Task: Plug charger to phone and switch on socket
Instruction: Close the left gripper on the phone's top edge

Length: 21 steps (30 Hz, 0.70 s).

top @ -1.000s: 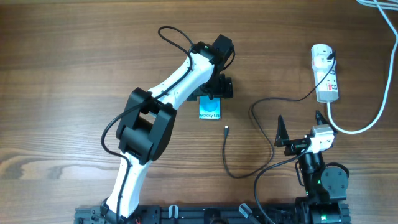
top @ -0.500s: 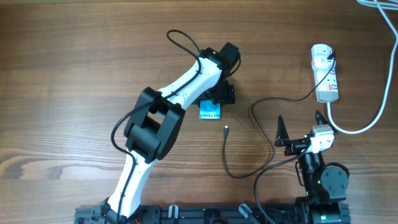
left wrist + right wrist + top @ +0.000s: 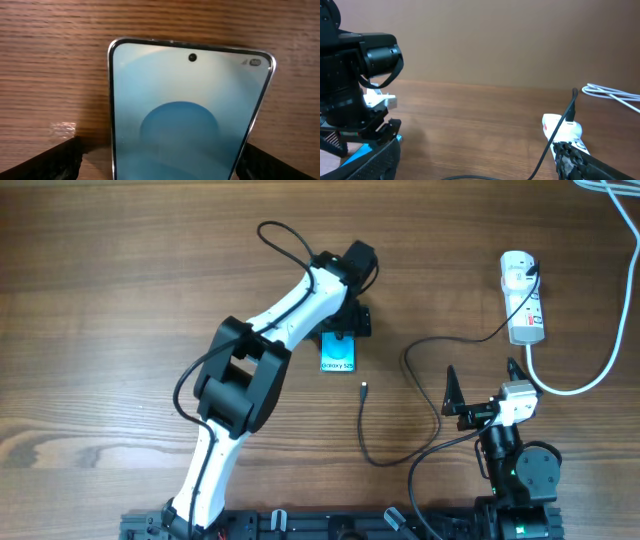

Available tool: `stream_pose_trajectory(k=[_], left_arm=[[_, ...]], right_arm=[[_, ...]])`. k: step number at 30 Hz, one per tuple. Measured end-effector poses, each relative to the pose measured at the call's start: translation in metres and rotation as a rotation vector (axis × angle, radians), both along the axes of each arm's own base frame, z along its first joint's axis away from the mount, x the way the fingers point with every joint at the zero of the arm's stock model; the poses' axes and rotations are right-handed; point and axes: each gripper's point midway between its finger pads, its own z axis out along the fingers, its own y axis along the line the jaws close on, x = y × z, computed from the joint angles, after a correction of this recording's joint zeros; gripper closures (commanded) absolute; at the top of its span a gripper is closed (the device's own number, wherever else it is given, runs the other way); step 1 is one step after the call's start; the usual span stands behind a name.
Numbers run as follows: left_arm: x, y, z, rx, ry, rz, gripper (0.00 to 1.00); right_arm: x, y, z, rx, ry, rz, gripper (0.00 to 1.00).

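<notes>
The phone [image 3: 338,358] lies flat on the table with its teal screen up. In the left wrist view it [image 3: 185,110] takes up the middle of the frame. My left gripper [image 3: 345,328] is low over its far end, open, with a jaw on each side [image 3: 160,162]; a gap shows beside the left finger [image 3: 60,160]. The charger cable [image 3: 425,405] loops from the socket [image 3: 523,298] to its metal-tipped plug [image 3: 363,388], which lies loose just below and right of the phone. My right gripper [image 3: 483,380] is open and empty above the table's right side, holding nothing [image 3: 480,170]. The socket also shows in the right wrist view [image 3: 562,131].
A thick white cable [image 3: 600,370] runs from the socket to the far right edge and also shows in the right wrist view [image 3: 612,95]. The left arm [image 3: 270,330] stretches diagonally across the table's middle.
The left arm swung slightly right half a second ago and is back where it was. The phone, plug and right arm have not visibly moved.
</notes>
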Motion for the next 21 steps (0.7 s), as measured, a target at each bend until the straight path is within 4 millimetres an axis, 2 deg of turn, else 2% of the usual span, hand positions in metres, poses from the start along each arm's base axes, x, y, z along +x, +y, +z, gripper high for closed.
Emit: stream_pose_trajectory(k=[9, 21], left_arm=[[-0.001, 0.0, 0.0, 0.001, 0.0, -0.002, 0.0], [-0.012, -0.003, 0.0, -0.019, 0.053, -0.004, 0.0]], right_arm=[[0.0, 0.0, 0.0, 0.0, 0.0, 0.0, 0.0], [0.0, 0.0, 0.0, 0.0, 0.0, 0.0, 0.0]])
